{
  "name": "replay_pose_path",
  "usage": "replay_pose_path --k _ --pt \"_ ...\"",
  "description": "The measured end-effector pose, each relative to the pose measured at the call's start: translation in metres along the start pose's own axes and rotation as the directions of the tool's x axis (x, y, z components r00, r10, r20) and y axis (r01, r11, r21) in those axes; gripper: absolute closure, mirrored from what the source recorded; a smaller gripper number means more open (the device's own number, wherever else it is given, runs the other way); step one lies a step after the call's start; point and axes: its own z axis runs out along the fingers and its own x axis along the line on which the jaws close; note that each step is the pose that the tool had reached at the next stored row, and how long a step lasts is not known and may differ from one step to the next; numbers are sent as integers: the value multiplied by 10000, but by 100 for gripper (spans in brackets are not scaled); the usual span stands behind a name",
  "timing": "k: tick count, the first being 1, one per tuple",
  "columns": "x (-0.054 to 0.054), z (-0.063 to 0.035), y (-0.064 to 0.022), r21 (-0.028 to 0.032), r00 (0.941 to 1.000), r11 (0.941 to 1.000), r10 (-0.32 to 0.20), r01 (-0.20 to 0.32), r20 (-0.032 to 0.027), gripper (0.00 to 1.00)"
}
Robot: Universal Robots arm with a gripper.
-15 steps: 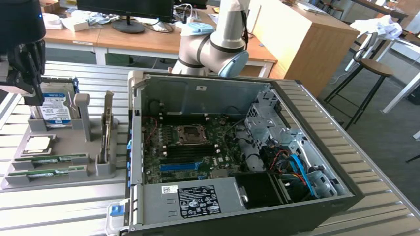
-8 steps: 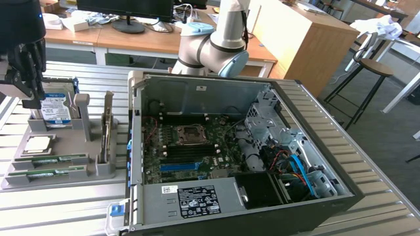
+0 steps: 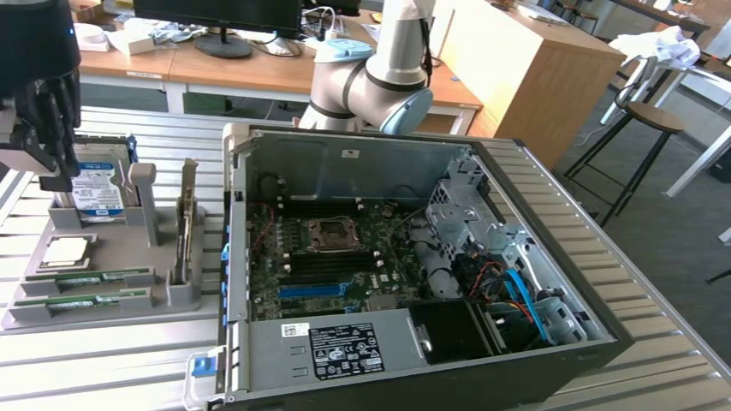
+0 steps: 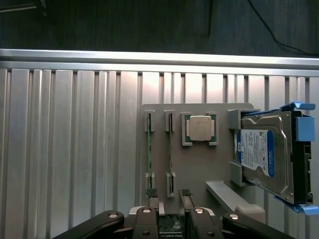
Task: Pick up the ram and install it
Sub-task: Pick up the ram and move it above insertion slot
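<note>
Wrist view: gripper (image 4: 169,196) unclenched above holder (image 4: 199,169); ram (image 4: 169,149) on edge, aligned with finger gap, long axis across closing direction.

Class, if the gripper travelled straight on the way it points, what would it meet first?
Most likely the grey tray, at its two ram sticks, below the gripper; the depth is unclear.

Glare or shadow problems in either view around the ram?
Wrist view: bright glare band across the slatted table; ram sticks evenly lit, no hard shadows. Exterior view: soft daylight, mild sheen on the table slats, computer case interior shaded.
</note>
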Motion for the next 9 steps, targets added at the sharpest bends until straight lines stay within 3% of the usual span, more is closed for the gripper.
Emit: replay_pose_path --k 9 --pt "4 147 -7 1 10000 10000 0 0 0 70"
